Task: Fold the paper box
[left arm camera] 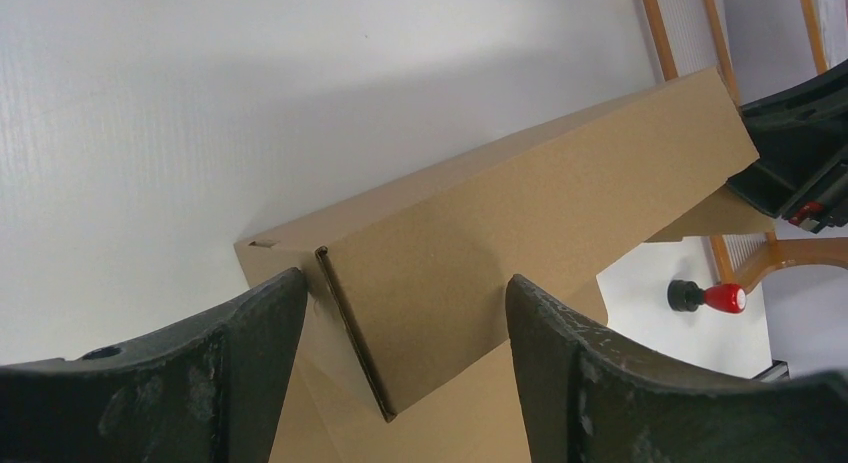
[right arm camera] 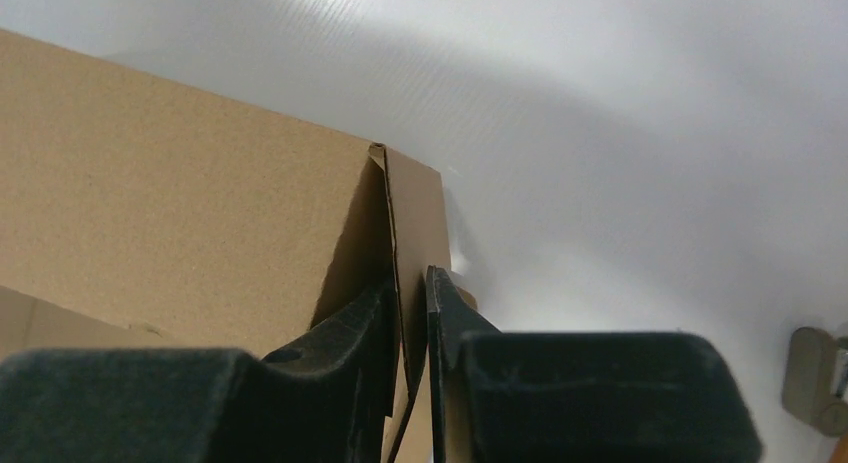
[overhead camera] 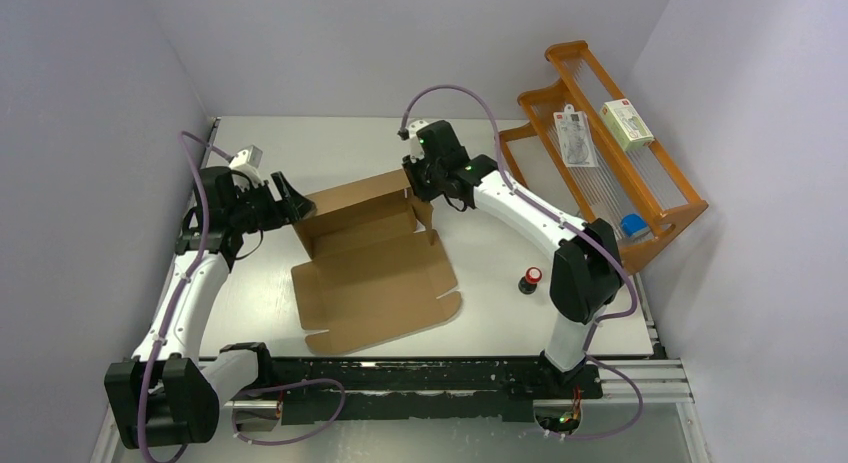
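Note:
The brown paper box [overhead camera: 375, 268] lies partly folded on the table, its far wall raised and its lid flap flat toward the near edge. My left gripper [overhead camera: 296, 205] is open at the box's left end, its fingers [left arm camera: 250, 343] straddling the folded corner [left arm camera: 400, 283] without clamping it. My right gripper [overhead camera: 418, 179] is shut on the right end flap of the box [right arm camera: 412, 223], the cardboard pinched between its fingertips [right arm camera: 440, 313]. The raised wall also takes up the left part of the right wrist view [right arm camera: 180, 213].
A small red-capped black object [overhead camera: 530, 279] stands on the table right of the box, also in the left wrist view [left arm camera: 712, 297]. An orange wooden rack [overhead camera: 610, 143] at the back right holds a white-and-green carton [overhead camera: 627, 123], a packet and a blue item.

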`<state>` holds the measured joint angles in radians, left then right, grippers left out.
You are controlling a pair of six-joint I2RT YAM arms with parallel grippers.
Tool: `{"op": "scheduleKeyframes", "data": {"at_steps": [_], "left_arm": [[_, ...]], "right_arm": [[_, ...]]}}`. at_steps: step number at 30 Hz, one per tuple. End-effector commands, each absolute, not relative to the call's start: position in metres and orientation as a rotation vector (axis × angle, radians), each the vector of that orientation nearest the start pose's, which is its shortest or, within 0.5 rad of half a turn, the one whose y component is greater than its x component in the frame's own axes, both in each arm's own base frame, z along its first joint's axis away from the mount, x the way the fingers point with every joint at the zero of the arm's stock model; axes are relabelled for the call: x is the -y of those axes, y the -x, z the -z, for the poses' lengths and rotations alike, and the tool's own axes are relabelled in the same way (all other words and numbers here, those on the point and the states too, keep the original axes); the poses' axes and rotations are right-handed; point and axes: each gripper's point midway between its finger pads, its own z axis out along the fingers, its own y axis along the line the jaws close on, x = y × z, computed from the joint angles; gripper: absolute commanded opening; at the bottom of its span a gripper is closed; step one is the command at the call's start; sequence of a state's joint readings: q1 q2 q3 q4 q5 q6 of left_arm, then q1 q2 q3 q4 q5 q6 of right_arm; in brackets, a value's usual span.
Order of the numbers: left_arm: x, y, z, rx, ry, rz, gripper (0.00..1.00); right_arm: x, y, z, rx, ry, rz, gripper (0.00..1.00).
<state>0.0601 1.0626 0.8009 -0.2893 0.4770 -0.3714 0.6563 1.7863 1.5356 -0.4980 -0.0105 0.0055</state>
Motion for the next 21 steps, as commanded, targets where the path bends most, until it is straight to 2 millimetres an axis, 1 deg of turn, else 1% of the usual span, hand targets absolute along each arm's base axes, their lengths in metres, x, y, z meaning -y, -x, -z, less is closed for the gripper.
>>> {"op": "scheduleKeyframes", "data": {"at_steps": [1, 5, 7, 10, 16, 21], "left_arm": [[0.085, -0.314, -0.2, -2.078, 0.142, 0.76, 0.77], [0.085, -0.311, -0.192, -2.093, 0.144, 0.752, 0.77], [0.083, -0.31, -0.184, -2.114, 0.153, 0.736, 0.77], [0.077, -0.308, -0.173, -2.145, 0.169, 0.688, 0.76], [0.066, -0.307, -0.172, -2.149, 0.194, 0.61, 0.75], [0.061, -0.307, -0.17, -2.161, 0.209, 0.571, 0.74]], "right_arm": [[-0.308, -0.379, -0.18, -2.207, 0.558, -0.454, 0.19], [-0.312, -0.375, -0.174, -2.217, 0.486, -0.502, 0.21], [-0.314, -0.37, -0.167, -2.217, 0.498, -0.511, 0.23], [-0.31, -0.366, -0.16, -2.208, 0.522, -0.493, 0.24], [-0.303, -0.356, -0.174, -2.146, 0.527, -0.521, 0.33], [-0.29, -0.354, -0.182, -2.108, 0.498, -0.514, 0.36]]}}
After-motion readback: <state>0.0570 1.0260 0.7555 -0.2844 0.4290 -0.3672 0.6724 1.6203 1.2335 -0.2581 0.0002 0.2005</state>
